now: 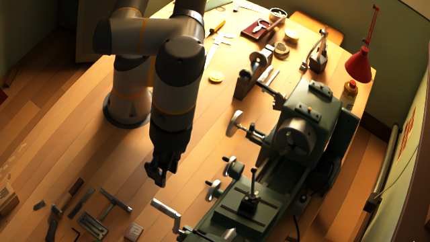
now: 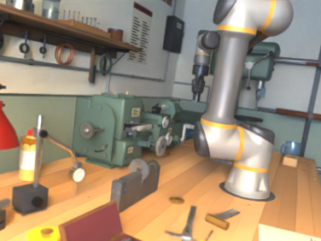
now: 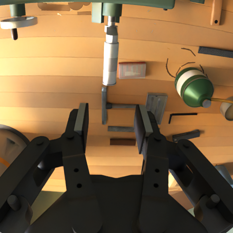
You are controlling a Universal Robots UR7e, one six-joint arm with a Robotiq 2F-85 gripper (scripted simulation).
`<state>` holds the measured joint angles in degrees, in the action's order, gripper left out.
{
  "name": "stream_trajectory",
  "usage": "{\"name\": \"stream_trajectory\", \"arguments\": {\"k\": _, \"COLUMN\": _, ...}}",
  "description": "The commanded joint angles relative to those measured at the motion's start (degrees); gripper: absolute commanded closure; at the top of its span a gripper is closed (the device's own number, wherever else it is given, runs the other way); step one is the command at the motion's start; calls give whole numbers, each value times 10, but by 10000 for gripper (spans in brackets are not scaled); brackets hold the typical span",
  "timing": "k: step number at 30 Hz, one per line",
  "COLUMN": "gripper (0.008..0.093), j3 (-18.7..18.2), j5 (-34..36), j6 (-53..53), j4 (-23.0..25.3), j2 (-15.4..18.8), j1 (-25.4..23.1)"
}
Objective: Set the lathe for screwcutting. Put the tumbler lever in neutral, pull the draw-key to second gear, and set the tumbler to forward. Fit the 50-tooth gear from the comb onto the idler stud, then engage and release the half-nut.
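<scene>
My gripper (image 1: pixel 158 174) (image 3: pixel 110 123) (image 2: pixel 196 90) hangs high over the bench in front of the green lathe (image 1: pixel 285 148) (image 2: pixel 119 128), near its tailstock end, and it is open and empty while the comb block (image 1: pixel 250 75) (image 2: pixel 134 183) with a gear on it stands far off by the headstock. The headstock levers (image 2: pixel 100 148) face the bench front. From the wrist camera I see the half-nut lever straight ahead. Carriage handwheels (image 1: pixel 230 164) stand on the lathe's near side.
A green oil can (image 3: pixel 194 87) lies on the bench to the right below me. Loose hand tools (image 1: pixel 87 208) are scattered below the gripper. A dial gauge stand (image 1: pixel 317 57), a red lamp (image 1: pixel 359 64) and a bottle (image 1: pixel 349 92) stand beyond the headstock.
</scene>
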<state>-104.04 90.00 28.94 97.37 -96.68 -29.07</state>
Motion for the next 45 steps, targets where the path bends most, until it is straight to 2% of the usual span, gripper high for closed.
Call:
{"name": "stream_trajectory", "arguments": {"k": 1, "gripper": 534, "j3": 0, "j5": 0, "j6": 0, "j4": 0, "j2": 0, "j1": 0}}
{"name": "stream_trajectory", "arguments": {"k": 9, "gripper": 534, "j3": -9, "j5": 0, "j6": 1, "j4": 11, "j2": 2, "j1": 0}}
{"name": "stream_trajectory", "arguments": {"k": 16, "gripper": 534, "j3": -82, "j5": 0, "j6": 1, "j4": 103, "j2": 22, "j1": 0}}
{"name": "stream_trajectory", "arguments": {"k": 19, "gripper": 534, "j3": -101, "j5": 0, "j6": 1, "j4": 132, "j2": 31, "j1": 0}}
{"name": "stream_trajectory", "arguments": {"k": 45, "gripper": 534, "j3": -123, "j5": 0, "j6": 1, "j4": 166, "j2": 42, "j1": 0}}
